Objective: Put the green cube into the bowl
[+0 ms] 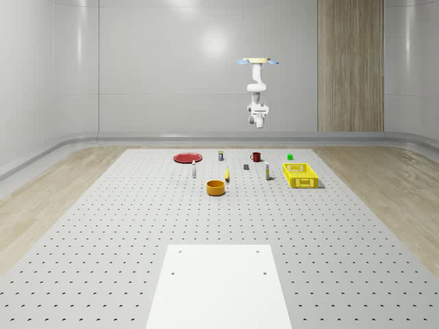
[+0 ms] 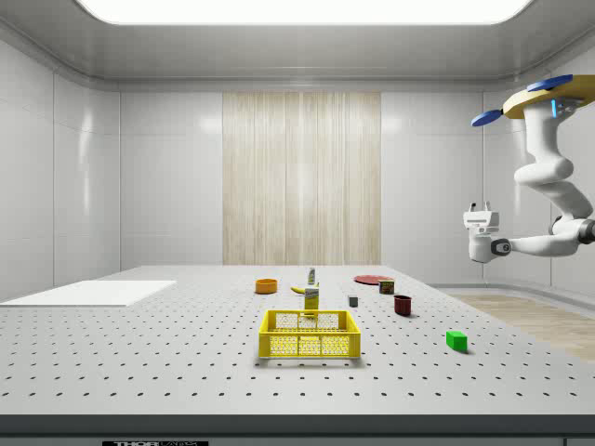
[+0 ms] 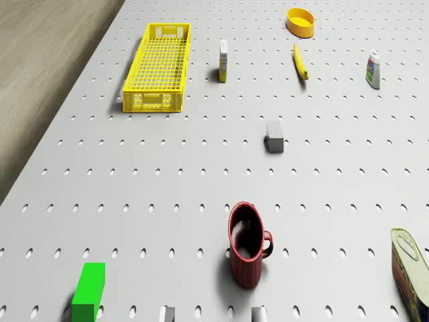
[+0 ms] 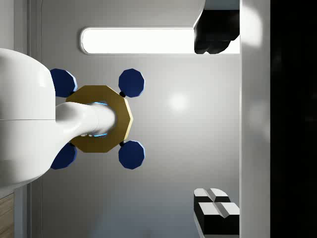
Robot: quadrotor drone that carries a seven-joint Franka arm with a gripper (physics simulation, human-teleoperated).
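The drone (image 1: pixel 258 62) hovers high over the far edge of the perforated table (image 1: pixel 103 226), its arm hanging below. The side view shows what the whole-scene view hides: the forearm reaches out and the gripper (image 2: pixel 481 206) points upward, well above the table. The wrist view looks up at the drone's underside, with the two fingers (image 4: pixel 215 213) spread wide and nothing between them. The green cube (image 1: pixel 289 157) lies on the table at the far right, just beyond the yellow basket (image 1: pixel 300 175) and right of the red mug (image 1: pixel 256 157). The orange bowl (image 1: pixel 216 187) sits nearer and to the left, well apart from the cube.
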